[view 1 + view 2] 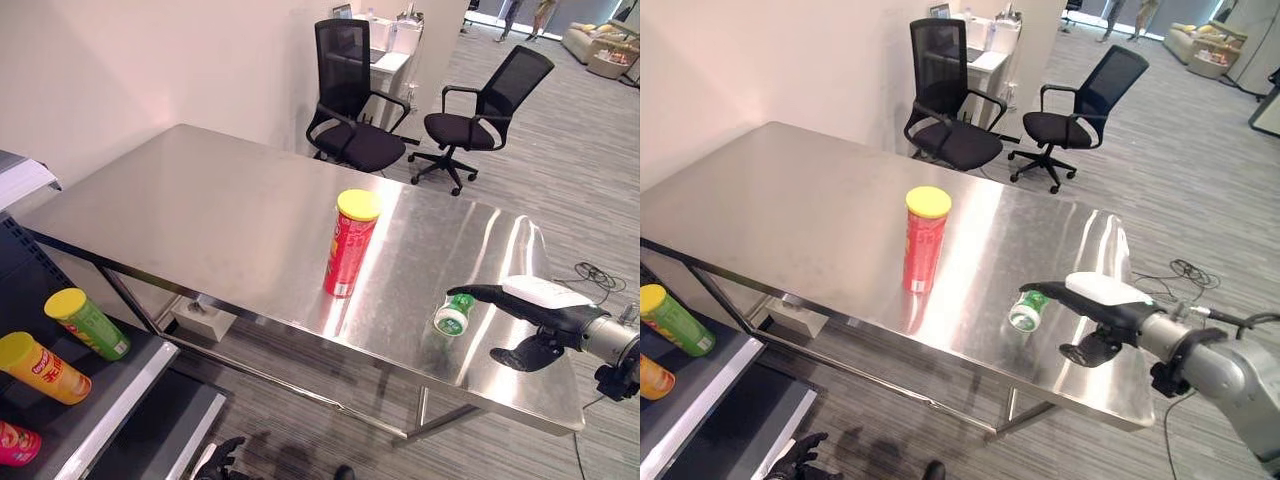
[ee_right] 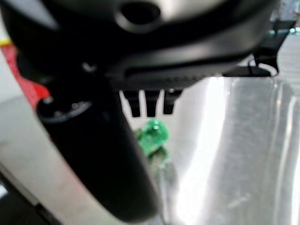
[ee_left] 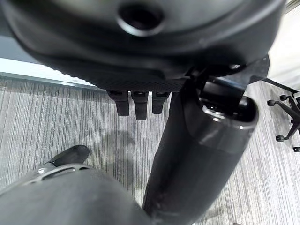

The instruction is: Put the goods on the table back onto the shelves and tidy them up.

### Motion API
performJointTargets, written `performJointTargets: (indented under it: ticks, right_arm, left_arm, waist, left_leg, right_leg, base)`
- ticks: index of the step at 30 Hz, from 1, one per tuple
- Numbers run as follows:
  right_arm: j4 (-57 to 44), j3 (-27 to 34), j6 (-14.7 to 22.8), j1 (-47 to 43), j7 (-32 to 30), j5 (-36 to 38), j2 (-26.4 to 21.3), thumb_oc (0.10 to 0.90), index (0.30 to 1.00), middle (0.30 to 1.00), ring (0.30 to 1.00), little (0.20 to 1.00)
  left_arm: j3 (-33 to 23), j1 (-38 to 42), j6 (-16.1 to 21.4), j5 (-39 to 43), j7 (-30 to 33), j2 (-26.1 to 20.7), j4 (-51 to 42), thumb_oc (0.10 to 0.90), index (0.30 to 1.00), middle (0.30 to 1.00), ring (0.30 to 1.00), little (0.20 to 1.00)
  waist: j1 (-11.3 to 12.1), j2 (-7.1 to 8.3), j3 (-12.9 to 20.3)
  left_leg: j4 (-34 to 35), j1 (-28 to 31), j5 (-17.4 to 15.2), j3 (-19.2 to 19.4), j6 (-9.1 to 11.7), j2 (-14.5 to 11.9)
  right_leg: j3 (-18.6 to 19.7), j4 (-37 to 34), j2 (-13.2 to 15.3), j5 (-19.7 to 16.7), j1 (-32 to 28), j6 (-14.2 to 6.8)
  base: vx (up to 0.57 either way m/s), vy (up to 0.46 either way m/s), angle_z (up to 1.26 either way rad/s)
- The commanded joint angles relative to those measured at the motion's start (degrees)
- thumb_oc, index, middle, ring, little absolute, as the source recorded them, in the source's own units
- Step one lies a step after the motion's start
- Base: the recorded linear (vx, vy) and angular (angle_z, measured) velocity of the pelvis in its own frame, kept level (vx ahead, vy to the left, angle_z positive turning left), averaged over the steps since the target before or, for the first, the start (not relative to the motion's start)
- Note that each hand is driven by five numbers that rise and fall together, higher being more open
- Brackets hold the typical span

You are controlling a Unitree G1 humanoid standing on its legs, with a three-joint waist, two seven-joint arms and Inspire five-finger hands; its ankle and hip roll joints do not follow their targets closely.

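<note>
My right hand [image 1: 545, 322] hovers over the bench [image 1: 200, 215], fingers [image 2: 146, 104] straight and spread wide, holding nothing. Small green bottle [image 1: 455, 314] lies on its side just past the fingertips (touching or not, I can't tell). Red canister [image 1: 349, 243] stands upright farther beyond them. Left hand [image 3: 136, 101] hangs over the floor, fingers relaxed, empty. Three canisters [image 1: 88, 324] lie on the shelf [image 1: 125, 375].

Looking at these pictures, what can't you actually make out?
- Green bottle: in the right wrist view it is a blur, half behind the right hand.
- Pink can on the shelf: cut off by the left eye view's edge.
- Left hand: what lies beyond its fingers is hidden by its own bulk.
</note>
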State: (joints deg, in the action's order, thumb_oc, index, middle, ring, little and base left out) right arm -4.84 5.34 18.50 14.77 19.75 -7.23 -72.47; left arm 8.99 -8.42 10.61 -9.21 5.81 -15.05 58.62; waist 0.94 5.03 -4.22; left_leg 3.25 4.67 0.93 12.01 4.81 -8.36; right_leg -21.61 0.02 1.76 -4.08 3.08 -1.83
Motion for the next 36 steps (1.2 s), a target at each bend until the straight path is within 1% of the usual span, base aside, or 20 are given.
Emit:
performJointTargets:
  ticks: [1, 4, 6, 7, 8, 11, 13, 16, 18, 20, 23, 24, 25, 29, 31, 33, 36]
  right_arm:
    - [-0.9, 0.8, 3.1, -7.4, -5.4, -0.1, -3.8, 0.8, 0.9, 0.9, 0.9, 0.9]
    - [-0.7, -1.6, 4.4, -7.6, -7.8, -3.4, -5.7, 0.8, 0.9, 0.9, 0.9, 0.9]
    - [0.3, -2.9, 4.9, -7.8, -9.9, -5.3, -6.1, 0.8, 0.9, 0.9, 0.9, 0.9]
    - [1.7, -4.5, 5.3, -8.2, -12.6, -7.7, -6.6, 0.8, 0.9, 0.9, 0.9, 0.9]
    - [2.1, -5.2, 5.4, -8.4, -13.6, -8.8, -6.9, 0.8, 0.9, 0.9, 0.9, 0.9]
    - [3.1, -9.3, 5.9, -10.4, -15.1, -10.8, -7.7, 0.8, 0.9, 0.9, 0.9, 0.9]
    - [3.9, -12.1, 5.9, -12.0, -16.0, -12.0, -7.4, 0.8, 0.9, 0.9, 0.9, 0.9]
    - [5.7, -15.2, 5.3, -14.9, -17.9, -12.1, -4.9, 0.8, 0.9, 0.9, 0.9, 0.9]
    - [6.7, -15.4, 5.1, -15.2, -19.1, -12.3, -3.1, 0.8, 0.9, 0.9, 0.9, 0.9]
    - [7.9, -15.6, 4.8, -15.0, -19.1, -12.1, -1.1, 0.8, 0.9, 0.9, 0.9, 0.9]
    - [8.8, -16.9, 4.7, -15.6, -19.2, -12.5, 0.1, 0.8, 0.9, 0.9, 0.9, 0.9]
    - [9.3, -17.2, 4.6, -15.7, -19.3, -12.4, 0.5, 0.535, 0.502, 0.502, 0.502, 0.502]
    - [9.9, -17.3, 4.4, -15.7, -19.4, -12.4, 0.9, 0.4, 0.3, 0.3, 0.3, 0.3]
    - [10.7, -16.5, 3.6, -15.8, -20.2, -11.6, 3.2, 0.4, 0.3, 0.3, 0.3, 0.3]
    - [11.2, -15.2, 3.4, -14.9, -21.4, -12.2, 5.8, 0.4, 0.3, 0.3, 0.3, 0.3]
    - [11.1, -14.2, 3.2, -13.9, -21.7, -12.5, 7.0, 0.4, 0.3, 0.3, 0.3, 0.3]
    - [12.2, -12.9, 2.6, -12.2, -23.2, -13.2, 10.3, 0.4, 0.3, 0.3, 0.3, 0.3]
  left_arm:
    - [2.9, 0.8, 2.8, -3.6, 2.4, -1.8, -0.2, 0.8, 0.9, 0.9, 0.9, 0.9]
    - [4.0, 0.5, 2.9, -6.6, 4.5, -2.5, -0.8, 0.8, 0.9, 0.9, 0.9, 0.9]
    - [4.5, 0.4, 2.8, -8.1, 5.8, -2.9, -1.0, 0.8, 0.9, 0.9, 0.9, 0.9]
    - [5.6, 0.4, 2.5, -11.0, 7.8, -3.8, -1.9, 0.8, 0.9, 0.9, 0.9, 0.9]
    - [6.1, 0.4, 2.6, -11.9, 8.3, -4.2, -2.0, 0.8, 0.9, 0.9, 0.9, 0.9]
    - [7.4, 0.3, 2.7, -14.0, 9.2, -5.4, -3.2, 0.8, 0.9, 0.9, 0.9, 0.9]
    - [8.0, 0.0, 2.7, -15.0, 9.5, -6.0, -3.9, 0.8, 0.9, 0.9, 0.9, 0.9]
    - [8.4, 0.7, 2.8, -15.7, 10.8, -6.8, -3.9, 0.8, 0.9, 0.9, 0.9, 0.9]
    - [8.5, 1.1, 2.7, -16.5, 11.7, -7.2, -4.1, 0.8, 0.9, 0.9, 0.9, 0.9]
    - [8.8, 1.1, 2.7, -17.6, 11.9, -7.9, -5.1, 0.8, 0.9, 0.9, 0.9, 0.9]
    - [9.0, 1.3, 2.7, -18.3, 12.4, -8.0, -5.2, 0.8, 0.9, 0.9, 0.9, 0.9]
    - [9.2, 1.2, 2.7, -18.7, 12.5, -8.1, -5.6, 0.8, 0.9, 0.9, 0.9, 0.9]
    - [9.3, 1.1, 2.7, -18.6, 12.6, -8.1, -5.8, 0.8, 0.9, 0.9, 0.9, 0.9]
    - [8.8, 1.5, 2.6, -17.8, 13.1, -8.0, -5.7, 0.8, 0.9, 0.9, 0.9, 0.9]
    - [8.2, 1.5, 2.5, -17.7, 13.5, -7.8, -5.6, 0.8, 0.9, 0.9, 0.9, 0.9]
    - [8.1, 1.5, 2.5, -17.8, 13.5, -7.8, -5.6, 0.8, 0.9, 0.9, 0.9, 0.9]
    - [7.9, 1.4, 2.2, -18.0, 13.7, -7.8, -6.2, 0.8, 0.9, 0.9, 0.9, 0.9]
  waist:
    - [2.8, 1.44, 0.0]
    - [3.1, 1.59, -0.4]
    - [3.1, 1.58, -0.7]
    - [3.3, 1.51, -1.3]
    - [3.4, 1.5, -1.5]
    - [3.6, 1.43, -2.3]
    - [3.8, 1.28, -2.7]
    - [3.9, 1.11, -3.5]
    - [3.8, 1.03, -3.8]
    - [4.0, 0.93, -4.1]
    - [4.1, 0.96, -4.1]
    - [4.1, 0.9, -4.2]
    - [4.1, 0.84, -4.3]
    - [4.0, 0.69, -4.8]
    - [3.9, 0.54, -4.8]
    - [3.8, 0.52, -4.6]
    - [3.6, 0.45, -4.2]
  left_leg:
    - [1.7, -1.6, 4.7, -0.1, 4.5, -4.5]
    - [1.7, -1.7, 4.8, -0.1, 4.5, -4.6]
    - [1.7, -1.9, 4.9, -0.2, 4.5, -4.6]
    - [1.7, -2.2, 5.1, -0.3, 4.5, -4.6]
    - [1.7, -2.4, 5.2, -0.3, 4.4, -4.6]
    - [1.7, -3.0, 5.5, -0.5, 4.4, -4.6]
    - [1.7, -3.3, 5.6, -0.7, 4.3, -4.6]
    - [1.7, -4.1, 5.7, -0.9, 4.2, -4.4]
    - [1.7, -4.7, 5.8, -1.0, 4.1, -4.4]
    - [1.7, -5.1, 5.9, -1.2, 4.0, -4.5]
    - [1.7, -5.1, 5.9, -1.2, 3.9, -4.5]
    - [1.7, -5.2, 5.9, -1.2, 3.9, -4.5]
    - [1.7, -5.3, 5.9, -1.2, 3.9, -4.5]
    - [1.7, -5.5, 6.0, -1.2, 3.7, -4.5]
    - [1.7, -5.4, 5.9, -1.0, 3.6, -4.5]
    - [1.7, -5.2, 5.8, -0.9, 3.5, -4.5]
    - [1.7, -4.7, 5.5, -0.8, 3.4, -4.3]
  right_leg:
    - [1.0, 2.7, 1.3, 7.9, -6.8, -4.3]
    - [0.8, 2.9, 1.3, 8.1, -6.7, -4.3]
    - [0.6, 3.0, 1.4, 8.1, -6.6, -4.3]
    - [0.4, 3.4, 1.5, 8.1, -6.2, -4.3]
    - [0.4, 3.5, 1.5, 8.1, -6.1, -4.3]
    - [0.3, 3.8, 1.7, 8.1, -5.5, -4.4]
    - [0.3, 4.0, 1.8, 8.2, -5.2, -4.3]
    - [0.3, 4.4, 1.9, 8.1, -4.2, -4.3]
    - [0.2, 4.6, 2.1, 8.1, -3.6, -4.4]
    - [0.1, 4.8, 2.2, 8.0, -3.1, -4.3]
    - [0.2, 4.6, 2.1, 8.0, -3.1, -4.3]
    - [0.3, 4.4, 2.0, 8.0, -3.1, -4.3]
    - [0.3, 4.4, 2.0, 8.0, -3.0, -4.3]
    - [0.6, 4.4, 1.9, 7.9, -2.4, -4.3]
    - [0.8, 4.4, 1.8, 7.9, -2.4, -4.2]
    - [0.9, 4.2, 1.8, 7.9, -2.7, -4.2]
    - [0.9, 3.8, 1.6, 7.9, -3.2, -4.2]
  base:
    - [0.0, 0.0, 0.0]
    - [0.0, 0.0, 0.0]
    - [0.0, 0.0, 0.0]
    - [0.0, 0.0, 0.0]
    - [0.0, 0.0, 0.0]
    - [0.0, 0.0, 0.0]
    - [0.0, 0.0, 0.0]
    - [0.0, -0.006, 0.04]
    - [0.0, -0.007, 0.11]
    - [0.01, -0.013, 0.12]
    - [0.02, -0.017, 0.06]
    - [0.0, 0.0, 0.0]
    - [0.0, 0.0, 0.0]
    - [0.0, 0.0, 0.0]
    - [0.0, 0.003, -0.02]
    - [0.01, 0.004, -0.04]
    - [0.01, 0.001, -0.01]
